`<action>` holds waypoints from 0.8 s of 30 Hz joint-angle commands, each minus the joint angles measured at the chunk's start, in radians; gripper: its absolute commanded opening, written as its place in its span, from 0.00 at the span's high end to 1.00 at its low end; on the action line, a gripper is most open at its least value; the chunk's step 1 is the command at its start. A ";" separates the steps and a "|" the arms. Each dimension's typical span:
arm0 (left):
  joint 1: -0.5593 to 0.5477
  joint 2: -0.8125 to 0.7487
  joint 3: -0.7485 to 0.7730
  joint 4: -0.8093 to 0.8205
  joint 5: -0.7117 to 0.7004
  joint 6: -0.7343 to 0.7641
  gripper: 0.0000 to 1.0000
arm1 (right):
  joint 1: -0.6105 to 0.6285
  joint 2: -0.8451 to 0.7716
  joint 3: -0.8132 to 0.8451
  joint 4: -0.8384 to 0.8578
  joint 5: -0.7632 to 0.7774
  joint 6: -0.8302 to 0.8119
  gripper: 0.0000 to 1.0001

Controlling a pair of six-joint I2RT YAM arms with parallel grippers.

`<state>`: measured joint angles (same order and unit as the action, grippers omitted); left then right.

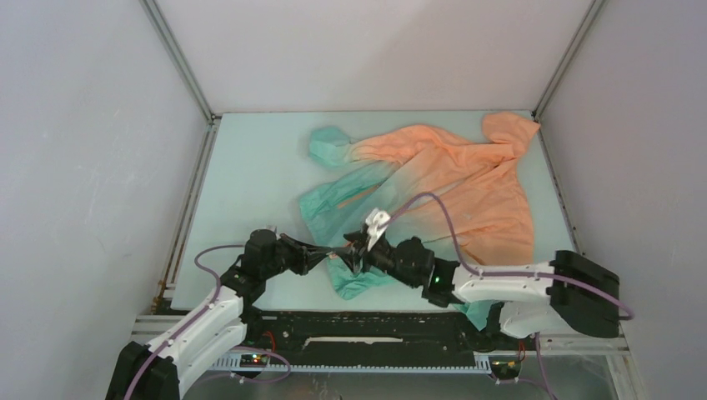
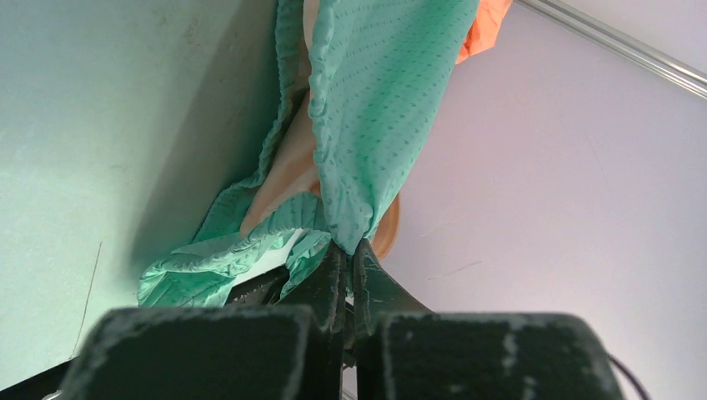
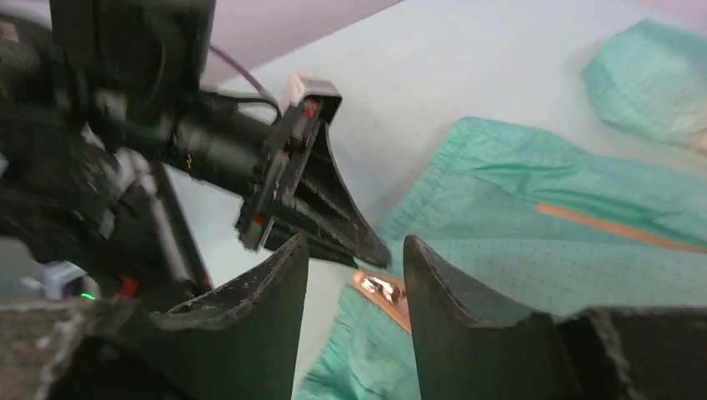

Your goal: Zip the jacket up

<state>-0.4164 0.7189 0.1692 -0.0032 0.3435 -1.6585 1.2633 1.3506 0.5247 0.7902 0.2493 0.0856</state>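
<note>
Pinching the teal hem (image 2: 358,125) at 6 o'clock of the surface (image 1: 250,183), my left jaws are closed flat on the fabric. My right jaws, facing them from 3 o'clock, stand partly apart, an orange zipper end (image 3: 379,287) showing in the gap beyond their tips. The jacket (image 1: 450,179) spreads away toward 1 o'clock, its orange hood (image 1: 508,133) at the far edge.

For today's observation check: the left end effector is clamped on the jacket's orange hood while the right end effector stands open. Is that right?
No. The left wrist view shows the left end effector clamped on the teal edge of the jacket, not its hood; the right end effector stands open.
</note>
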 commanded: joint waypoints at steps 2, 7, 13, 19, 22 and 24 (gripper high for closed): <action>0.004 -0.013 -0.023 0.015 -0.006 0.021 1.00 | -0.172 -0.080 0.136 -0.432 -0.275 0.504 0.51; 0.004 -0.026 -0.031 0.018 -0.010 0.034 1.00 | -0.283 -0.032 0.165 -0.459 -0.564 0.635 0.50; 0.005 -0.049 -0.036 0.010 -0.012 0.033 1.00 | -0.322 0.059 0.203 -0.453 -0.705 0.628 0.54; 0.005 -0.059 -0.036 0.011 -0.013 0.032 1.00 | -0.348 0.123 0.205 -0.417 -0.727 0.644 0.58; 0.005 -0.057 -0.035 0.010 -0.012 0.033 1.00 | -0.365 0.147 0.212 -0.403 -0.733 0.646 0.61; 0.004 -0.057 -0.034 0.010 -0.011 0.033 1.00 | -0.377 0.159 0.215 -0.386 -0.739 0.654 0.64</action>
<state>-0.4164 0.6712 0.1513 -0.0071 0.3386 -1.6478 0.9089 1.4891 0.6918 0.3401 -0.4541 0.7174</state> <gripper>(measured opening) 0.014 0.383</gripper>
